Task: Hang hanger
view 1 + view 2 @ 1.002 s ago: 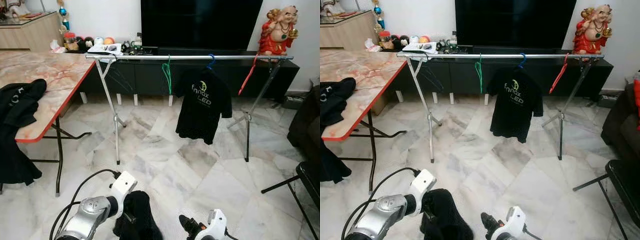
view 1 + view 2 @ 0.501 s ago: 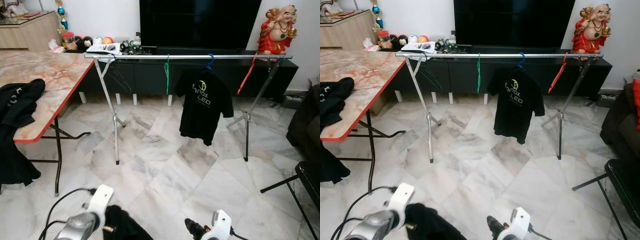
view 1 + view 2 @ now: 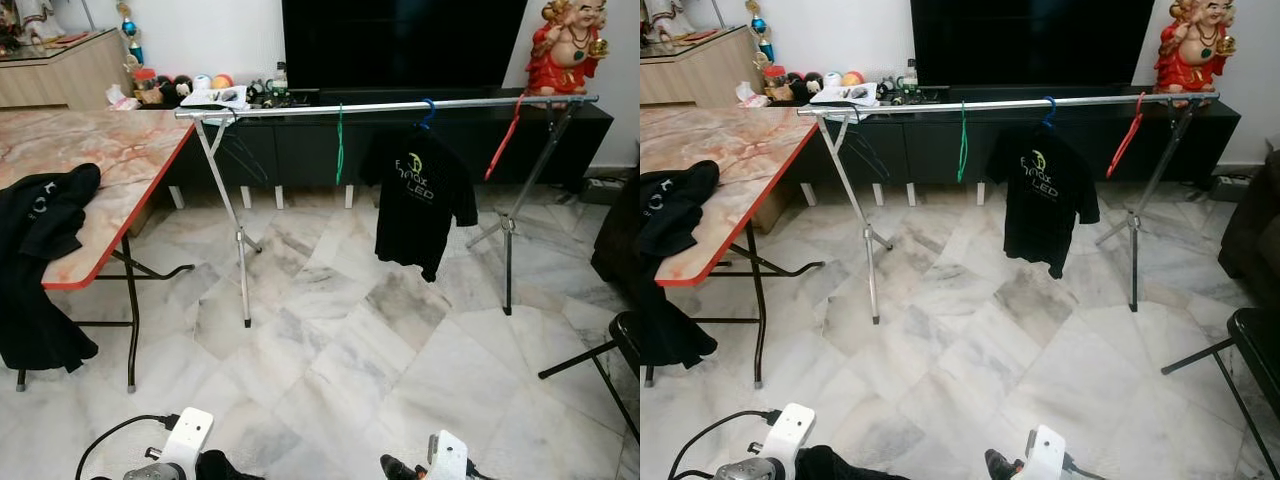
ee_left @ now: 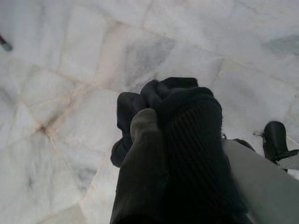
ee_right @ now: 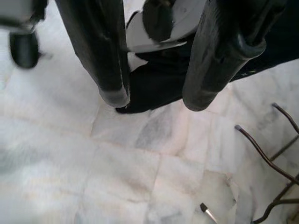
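Observation:
A long metal clothes rail [image 3: 300, 108] stands across the room ahead on two folding legs. On it hang a bare green hanger [image 3: 340, 150], a blue hanger carrying a black T-shirt [image 3: 418, 200], and a red hanger [image 3: 503, 140] near the rail's right end. A thin dark wire hanger [image 3: 238, 152] dangles by the left leg. My left gripper [image 4: 159, 116] is low at the bottom edge, shut on a bunched black garment [image 4: 187, 140] that leaves one finger in view. My right gripper [image 5: 159, 100] hangs open over the marble floor, black cloth showing between its fingers.
A marble-top folding table [image 3: 120, 160] stands to the left with another black garment [image 3: 45, 215] draped over its edge. A dark TV cabinet [image 3: 300, 150] and a red statue [image 3: 570, 45] sit behind the rail. A black chair [image 3: 615, 350] is at the right.
Both arms have sunk toward the bottom edge of the eye views, and the black garment in the left gripper has dropped almost out of sight. The camera has shifted slightly.

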Controlling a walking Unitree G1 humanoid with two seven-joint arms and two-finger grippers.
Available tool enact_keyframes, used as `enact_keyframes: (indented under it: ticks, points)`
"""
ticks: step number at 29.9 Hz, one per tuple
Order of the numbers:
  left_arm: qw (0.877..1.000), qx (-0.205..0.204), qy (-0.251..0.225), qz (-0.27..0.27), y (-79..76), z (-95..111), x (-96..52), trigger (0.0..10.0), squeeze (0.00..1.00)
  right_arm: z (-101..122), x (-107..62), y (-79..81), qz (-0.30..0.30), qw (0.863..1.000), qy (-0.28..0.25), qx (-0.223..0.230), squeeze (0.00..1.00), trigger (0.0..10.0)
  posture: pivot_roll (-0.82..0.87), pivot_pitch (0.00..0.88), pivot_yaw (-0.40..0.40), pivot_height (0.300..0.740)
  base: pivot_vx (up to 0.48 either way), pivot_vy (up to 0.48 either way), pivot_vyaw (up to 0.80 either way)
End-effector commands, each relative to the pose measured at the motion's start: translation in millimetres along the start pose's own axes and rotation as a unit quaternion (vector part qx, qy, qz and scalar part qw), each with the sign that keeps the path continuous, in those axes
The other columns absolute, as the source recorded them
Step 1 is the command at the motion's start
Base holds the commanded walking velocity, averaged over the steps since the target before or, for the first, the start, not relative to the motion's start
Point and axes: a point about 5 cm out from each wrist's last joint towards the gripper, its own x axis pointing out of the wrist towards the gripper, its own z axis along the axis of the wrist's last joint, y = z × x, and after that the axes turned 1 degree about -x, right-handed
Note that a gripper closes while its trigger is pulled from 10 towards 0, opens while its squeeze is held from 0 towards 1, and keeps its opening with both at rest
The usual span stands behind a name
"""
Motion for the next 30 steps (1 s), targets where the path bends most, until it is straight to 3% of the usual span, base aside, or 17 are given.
enact_keyframes:
  ticks: [1, 5, 12, 15, 18, 23, 30]
  points:
    - [1.000, 0.016, -0.010, 0.004, 3.4, 6.2, -0.1, 10.0, 0.00, 28.4, 2.2, -26.7, -0.031, 0.952, -0.034, -0.303, 0.00, 10.0, 0.13, 0.061, 0.072, 0.740, 0.000, 0.000, 0.00]
    - [1.000, 0.007, -0.011, 0.013, 5.5, 5.6, -0.3, 10.0, 0.00, 28.0, 2.5, -27.6, -0.035, 0.952, -0.034, -0.302, 0.00, 10.0, 0.13, 0.062, 0.070, 0.740, 0.000, 0.000, 0.00]
    - [0.997, -0.060, 0.014, 0.048, 16.1, -28.0, -8.4, 10.0, 0.00, 8.2, -4.9, -56.0, -0.099, 0.963, -0.013, -0.249, 0.00, 10.0, 0.12, 0.048, 0.061, 0.740, 0.000, 0.000, 0.00]
    - [0.996, -0.062, 0.039, 0.059, 16.8, -48.0, -13.0, 10.0, 0.00, 2.4, -11.4, -73.5, -0.145, 0.963, -0.009, -0.226, 0.00, 10.0, 0.10, 0.034, 0.056, 0.740, 0.000, 0.000, 0.00]
    - [0.995, -0.063, 0.051, 0.062, 14.7, -57.5, -14.9, 10.0, 0.00, -0.5, -14.6, -81.2, -0.170, 0.962, -0.006, -0.216, 0.00, 10.0, 0.09, 0.025, 0.060, 0.740, 0.000, 0.000, 0.00]
    - [0.994, -0.064, 0.062, 0.068, 11.5, -64.4, -15.5, 10.0, 0.00, -4.6, -17.8, -88.7, -0.195, 0.966, -0.008, -0.171, 0.00, 10.0, 0.08, 0.004, 0.063, 0.740, 0.000, 0.000, 0.00]
    - [0.993, -0.063, 0.070, 0.072, 1.5, -64.5, -12.0, 10.0, 0.00, -8.4, -21.3, -95.6, -0.199, 0.966, -0.003, -0.163, 0.00, 10.0, 0.02, 0.000, 0.075, 0.740, 0.000, 0.000, 0.00]
